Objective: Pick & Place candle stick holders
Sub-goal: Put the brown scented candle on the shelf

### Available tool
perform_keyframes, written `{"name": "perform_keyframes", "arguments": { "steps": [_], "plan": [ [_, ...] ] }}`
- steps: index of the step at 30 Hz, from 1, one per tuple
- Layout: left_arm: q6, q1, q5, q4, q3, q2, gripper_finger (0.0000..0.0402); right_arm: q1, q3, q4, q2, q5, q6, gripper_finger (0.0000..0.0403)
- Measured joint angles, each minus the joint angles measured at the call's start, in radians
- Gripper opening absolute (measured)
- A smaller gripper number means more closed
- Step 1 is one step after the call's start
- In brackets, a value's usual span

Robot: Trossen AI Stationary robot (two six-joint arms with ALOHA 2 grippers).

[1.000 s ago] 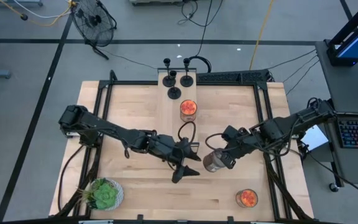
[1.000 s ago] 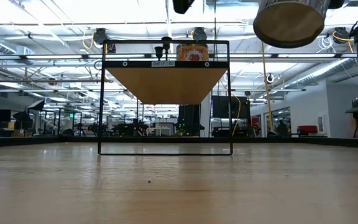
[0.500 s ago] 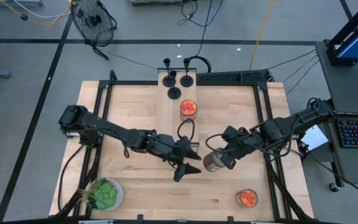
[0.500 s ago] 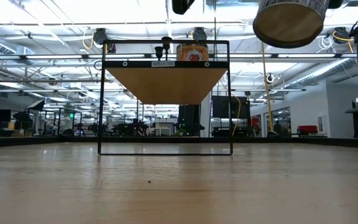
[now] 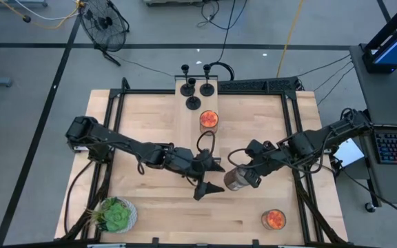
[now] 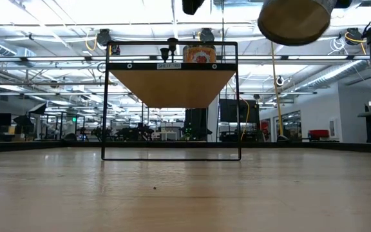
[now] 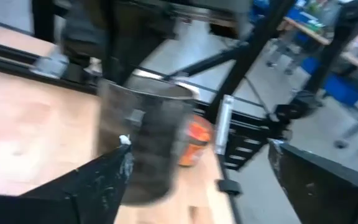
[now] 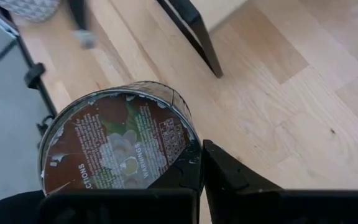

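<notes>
Three matte-black candle stick holders [image 5: 193, 102], [image 5: 188, 89], [image 5: 207, 88] stand on their round bases on the raised shelf [image 5: 182, 116] at the table's far middle; they also show in the low view [image 6: 169, 50]. My right gripper [image 5: 251, 173] is shut on a dark glass jar [image 5: 236, 179], held high above the table's middle [image 6: 295, 19]. My left gripper [image 5: 219, 177] is open just left of that jar, its fingers on either side of the jar's near end [image 7: 145, 137], apart from it as far as shows. My right gripper holds the dark jar by its side wall near the base [image 8: 188, 163], coming steeply down from the table's right. The jar hides most of the contact. The jar is lifted clear and tilted, its labelled bottom [image 8: 117, 152] facing the wrist and partly up.
An orange candle jar [image 5: 209, 120] stands on the shelf near the holders. A second orange jar [image 5: 274, 219] stands at the table's near right and a potted plant [image 5: 116, 215] at the near left. Black frame rails [image 5: 295, 138] line both table sides.
My left gripper has gone a little toward the table's right, nearer the jar, still open. My right gripper has carried the jar a little toward the table's left and slightly up, still tilted and clear of the table.
</notes>
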Motion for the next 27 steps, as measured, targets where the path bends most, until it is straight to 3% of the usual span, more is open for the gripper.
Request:
{"name": "perform_keyframes", "arguments": {
  "steps": [14, 27],
  "plan": [
    [0.041, 0.026, 0.034, -0.036, 0.0, 0.001, 0.0393, 0.0, 0.0, 0.11, 0.0, -0.031, -0.015, 0.0],
    [0.025, 0.025, 0.072, -0.038, 0.0, 0.001, 0.04, -0.053, 0.0, 0.288, 0.083, -0.114, -0.083, 0.0]
  ]
}}
